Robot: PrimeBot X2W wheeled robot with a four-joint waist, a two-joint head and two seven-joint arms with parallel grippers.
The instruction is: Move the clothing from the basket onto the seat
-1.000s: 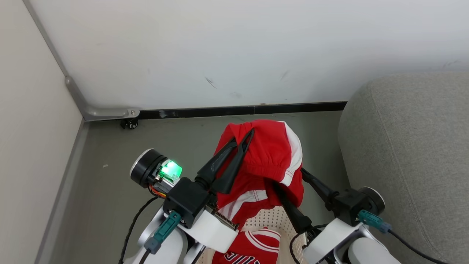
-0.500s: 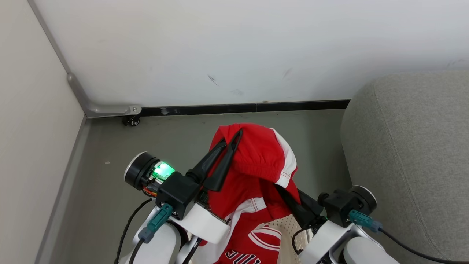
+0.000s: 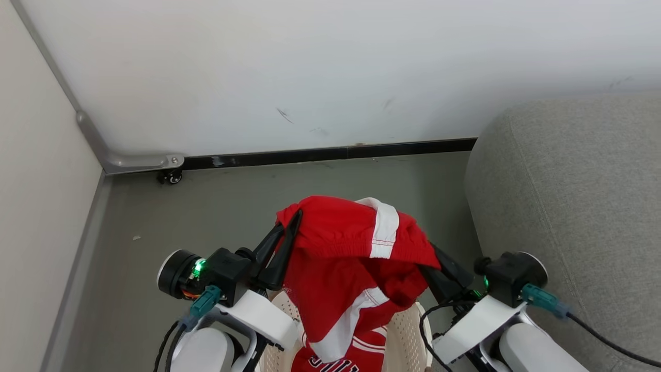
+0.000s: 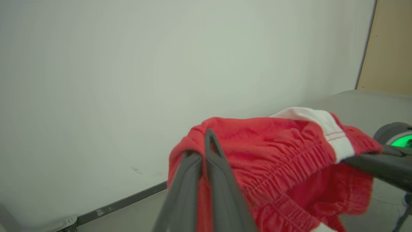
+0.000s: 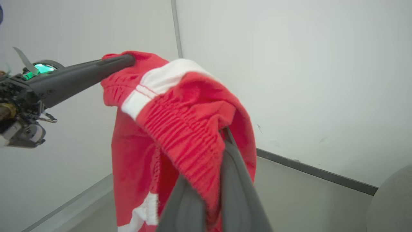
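Observation:
Red shorts (image 3: 341, 232) with a white side stripe hang stretched between both grippers above the basket (image 3: 402, 330). My left gripper (image 3: 295, 218) is shut on the left end of the waistband, as the left wrist view shows (image 4: 208, 135). My right gripper (image 3: 436, 257) is shut on the right end, its tips buried in the cloth (image 5: 225, 132). One shorts leg dangles into the cream perforated basket. The red jersey (image 3: 367, 354) with white trim lies there, partly hidden. The grey seat (image 3: 568, 196) stands to the right.
A white wall with a black skirting strip (image 3: 330, 153) closes off the back, above grey floor (image 3: 217, 206). A beige panel (image 3: 36, 206) runs along the left, with a metal bracket and a small caster (image 3: 170, 176) at the corner.
The right gripper went from open astride the cloth to shut on it. The waistband has been pulled out wide between the two grippers. The camera shifted a little.

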